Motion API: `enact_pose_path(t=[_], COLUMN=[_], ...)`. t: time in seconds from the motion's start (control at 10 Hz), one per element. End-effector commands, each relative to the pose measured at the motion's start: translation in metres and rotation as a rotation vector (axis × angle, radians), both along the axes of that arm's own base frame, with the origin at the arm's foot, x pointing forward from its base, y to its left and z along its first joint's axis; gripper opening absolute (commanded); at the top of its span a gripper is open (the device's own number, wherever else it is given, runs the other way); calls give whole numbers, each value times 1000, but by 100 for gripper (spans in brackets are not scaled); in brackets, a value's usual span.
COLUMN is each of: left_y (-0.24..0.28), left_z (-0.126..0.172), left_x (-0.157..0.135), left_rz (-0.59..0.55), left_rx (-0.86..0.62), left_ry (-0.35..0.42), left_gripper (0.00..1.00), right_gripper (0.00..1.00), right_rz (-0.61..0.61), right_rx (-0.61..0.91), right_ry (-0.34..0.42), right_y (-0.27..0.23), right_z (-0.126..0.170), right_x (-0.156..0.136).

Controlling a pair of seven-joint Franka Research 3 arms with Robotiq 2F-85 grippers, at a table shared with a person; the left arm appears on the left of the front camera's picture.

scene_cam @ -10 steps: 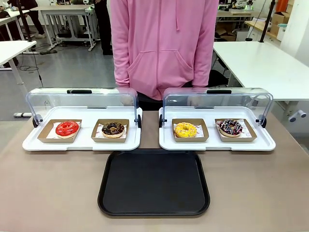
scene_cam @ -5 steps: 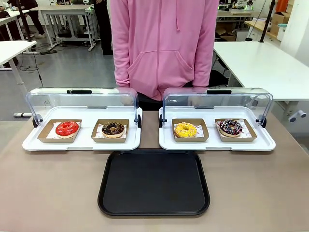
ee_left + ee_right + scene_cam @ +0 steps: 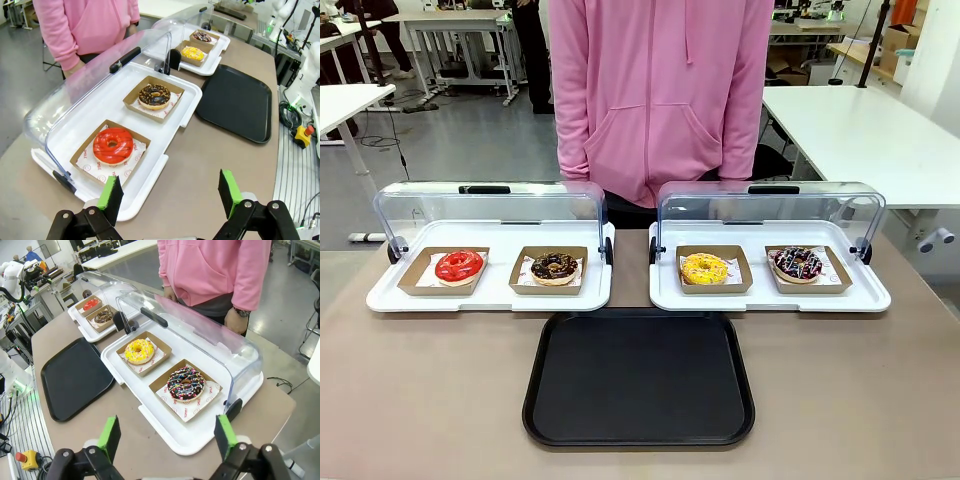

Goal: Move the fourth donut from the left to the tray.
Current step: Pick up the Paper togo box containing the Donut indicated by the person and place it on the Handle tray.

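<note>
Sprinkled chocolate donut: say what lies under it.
The donut sits on printed paper in a brown cardboard holder on a white display tray. The paper's middle is hidden beneath it.

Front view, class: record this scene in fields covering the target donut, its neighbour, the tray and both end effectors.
target: fourth donut, chocolate with sprinkles, in cardboard holder on right display tray
neighbour: yellow donut, on its left
tray: black, robot's side, centre
left end effector: open, holding nothing
right end effector: open, holding nothing

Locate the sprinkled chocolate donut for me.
The sprinkled donut sits far right in the front view, on the right display tray, beside the yellow donut.
</note>
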State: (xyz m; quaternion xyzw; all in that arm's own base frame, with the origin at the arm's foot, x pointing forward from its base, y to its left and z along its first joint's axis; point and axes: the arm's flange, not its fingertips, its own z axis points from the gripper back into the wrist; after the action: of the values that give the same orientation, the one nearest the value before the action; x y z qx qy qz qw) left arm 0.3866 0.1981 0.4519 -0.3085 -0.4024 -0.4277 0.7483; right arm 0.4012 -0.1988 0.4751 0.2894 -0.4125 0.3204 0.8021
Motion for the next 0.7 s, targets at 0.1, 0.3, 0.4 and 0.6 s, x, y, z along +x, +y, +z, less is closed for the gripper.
enact_pose_path(t=[0.1, 0.3, 0.4, 0.6], left_y=[1, 1, 1, 1], left_z=[0, 0, 0, 0], left_x=[-1, -1, -1, -1], left_rz=[-10, -10, -10, -10], left_rx=[-10, -10, -10, -10], left_ry=[-8, -8, -8, -8], left_gripper=[100, 100, 100, 100], right_gripper=[100, 100, 100, 100], right_rz=[5, 5, 5, 5], right_rx=[12, 12, 12, 12], right_ry=[-34, -34, -34, -34], right_y=[0, 0, 0, 0], right_z=[0, 0, 0, 0], right_x=[2, 2, 2, 2])
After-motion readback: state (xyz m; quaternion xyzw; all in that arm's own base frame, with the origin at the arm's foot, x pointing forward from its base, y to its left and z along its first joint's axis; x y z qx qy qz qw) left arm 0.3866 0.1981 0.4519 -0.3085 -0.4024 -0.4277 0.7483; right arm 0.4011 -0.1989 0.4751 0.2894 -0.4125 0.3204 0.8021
